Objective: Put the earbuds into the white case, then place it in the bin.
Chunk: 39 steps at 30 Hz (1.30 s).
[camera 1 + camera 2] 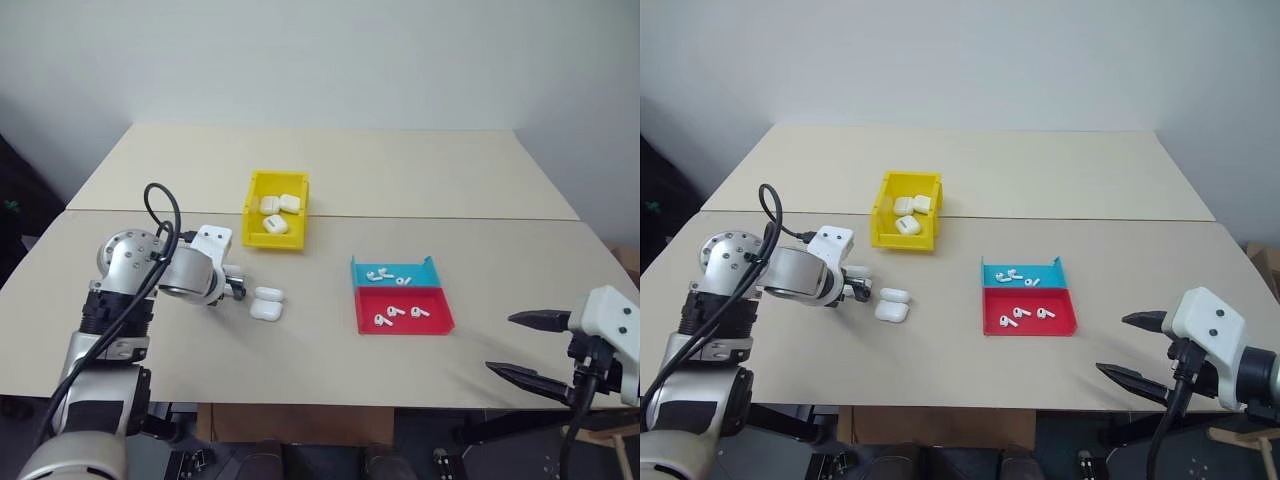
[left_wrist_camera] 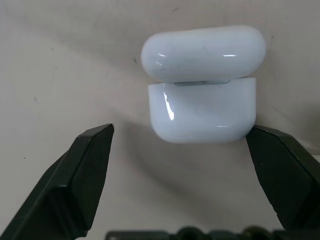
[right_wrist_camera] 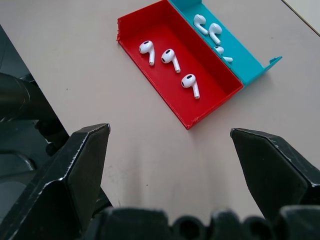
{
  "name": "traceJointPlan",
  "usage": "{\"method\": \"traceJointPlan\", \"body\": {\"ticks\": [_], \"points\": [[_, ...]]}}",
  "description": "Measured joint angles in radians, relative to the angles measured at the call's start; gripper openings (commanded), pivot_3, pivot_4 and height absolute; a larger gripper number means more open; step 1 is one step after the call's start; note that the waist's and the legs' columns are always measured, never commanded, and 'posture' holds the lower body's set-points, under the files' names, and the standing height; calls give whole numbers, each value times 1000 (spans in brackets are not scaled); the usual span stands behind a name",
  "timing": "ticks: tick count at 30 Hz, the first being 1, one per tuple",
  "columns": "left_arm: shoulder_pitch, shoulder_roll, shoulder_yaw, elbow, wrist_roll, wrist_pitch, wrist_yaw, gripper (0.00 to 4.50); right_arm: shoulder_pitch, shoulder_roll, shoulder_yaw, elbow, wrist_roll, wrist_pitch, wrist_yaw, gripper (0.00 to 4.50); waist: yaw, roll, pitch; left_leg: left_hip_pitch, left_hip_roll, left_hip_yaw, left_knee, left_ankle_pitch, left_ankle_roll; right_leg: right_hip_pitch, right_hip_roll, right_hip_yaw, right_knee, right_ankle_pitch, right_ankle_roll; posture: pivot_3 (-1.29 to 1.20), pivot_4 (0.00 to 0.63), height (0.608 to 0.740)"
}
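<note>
two black fingers of the left pincer (image 2: 175, 190) stood spread wide and empty, the white case (image 2: 202, 85) lying on the bench (image 1: 300, 350) just ahead of them, its lid hinged open. one finger (image 2: 285, 175) sat close beside the case's end; the other stood apart. the case's long axis ran across the gap, finger to finger. the right pincer (image 1: 530, 345), likewise released, hung well apart, nearer the earbuds (image 3: 170, 60) in the red tray (image 1: 440, 322). the bin (image 1: 252, 205) lay beyond the case.
</note>
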Motion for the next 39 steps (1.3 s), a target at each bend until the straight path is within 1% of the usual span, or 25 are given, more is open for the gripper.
{"method": "traceJointPlan", "body": {"ticks": [9,20,23,24,25,27,35,38,39], "points": [[-17,-26,1,2,108,0,-57,4500,10,8,0,-11,1,0,-7,4478,0,0,0,0,0,0,0,0,0,0,0,0,0,0,0,0,150,740],[-28,-40,16,26,145,0,-96,4500,21,9,0,-14,1,1,-8,4478,0,0,0,0,0,0,0,0,-1,0,0,0,0,0,0,0,150,740],[-27,-44,17,25,138,0,-96,3961,20,9,0,-13,1,1,-8,4500,0,0,0,0,0,0,0,0,-1,0,0,0,0,0,0,0,150,740],[-26,-45,17,25,137,0,-96,3671,19,9,0,-13,1,1,-8,4500,0,0,0,0,0,0,0,0,-1,0,0,0,0,0,0,0,150,740],[-25,-47,17,25,135,0,-96,3258,17,9,0,-13,0,1,-8,4500,0,0,0,0,0,0,0,0,-1,0,0,0,0,0,0,0,150,740],[-24,-46,17,26,130,0,-96,2780,17,9,0,-12,0,1,-9,4500,-1,0,0,0,0,0,0,0,-1,0,0,0,0,0,0,0,150,740],[-19,-51,39,19,158,0,-108,2762,16,9,0,-10,-1,1,-23,4500,-3,0,0,0,0,0,0,0,-1,0,0,0,0,0,0,0,150,740],[-9,-57,84,-31,195,0,-145,2762,10,9,0,-6,-1,1,-27,4500,-3,-1,0,0,0,0,0,0,-1,0,0,0,0,0,0,0,150,740],[-11,-60,127,-41,190,0,-157,2762,0,8,0,-2,-1,1,-27,4500,-3,-1,0,0,0,0,0,0,-1,0,0,0,0,0,0,0,150,740]]}}
